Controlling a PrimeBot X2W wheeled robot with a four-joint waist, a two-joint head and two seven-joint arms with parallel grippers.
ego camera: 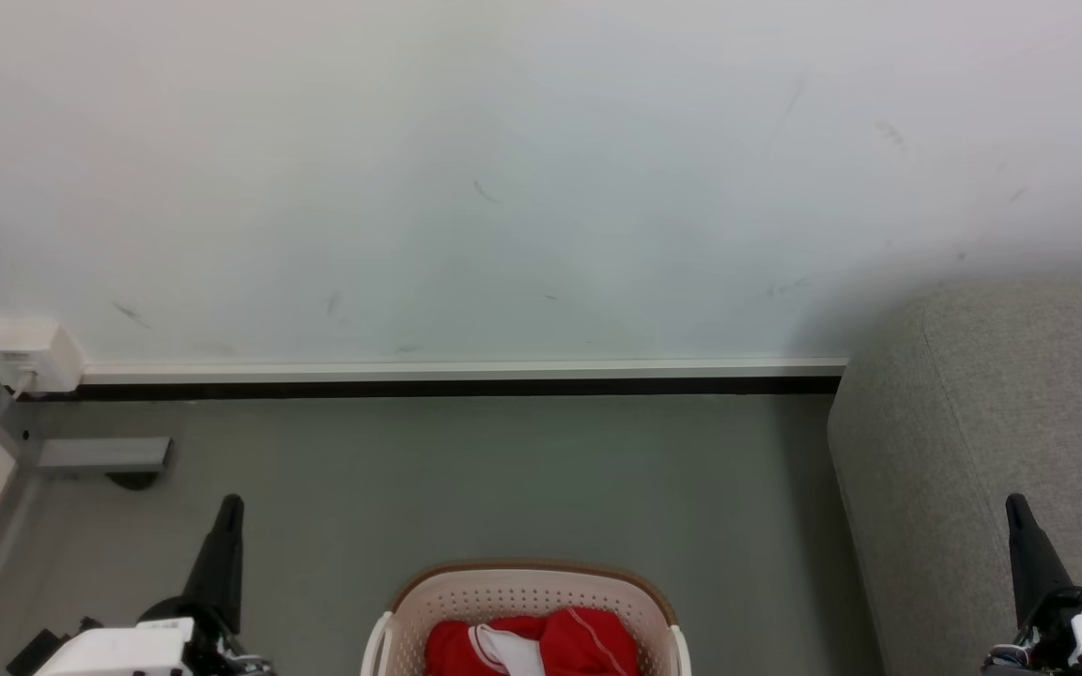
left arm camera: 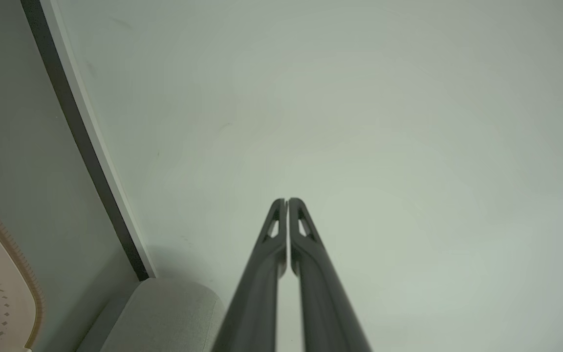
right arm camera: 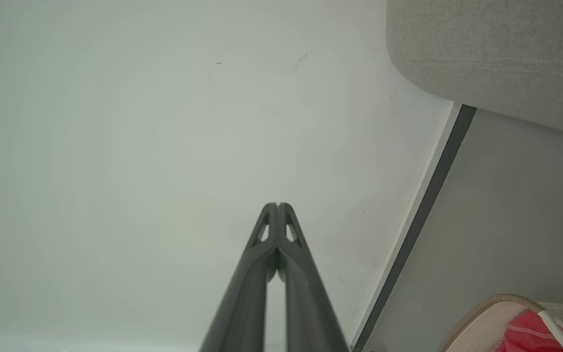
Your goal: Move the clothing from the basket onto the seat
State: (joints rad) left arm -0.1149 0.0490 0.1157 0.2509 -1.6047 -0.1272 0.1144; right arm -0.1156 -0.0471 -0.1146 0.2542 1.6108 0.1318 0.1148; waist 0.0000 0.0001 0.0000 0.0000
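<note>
Clothing [ego camera: 532, 643] lies bunched in the basket [ego camera: 522, 593], seemingly two pieces, so the left gripper [ego camera: 230, 505] and right gripper [ego camera: 1015, 505], both pinched shut and empty, should open before reaching down.

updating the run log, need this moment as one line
red fabric clothing: in cream perforated plastic basket | left end effector: shut, empty | right end effector: shut, empty

Crumpled red-and-white fabric clothing [ego camera: 541, 644] lies inside the brown-rimmed cream perforated plastic basket [ego camera: 522, 595] — near the grey upholstered seat [ego camera: 982, 422].
</note>
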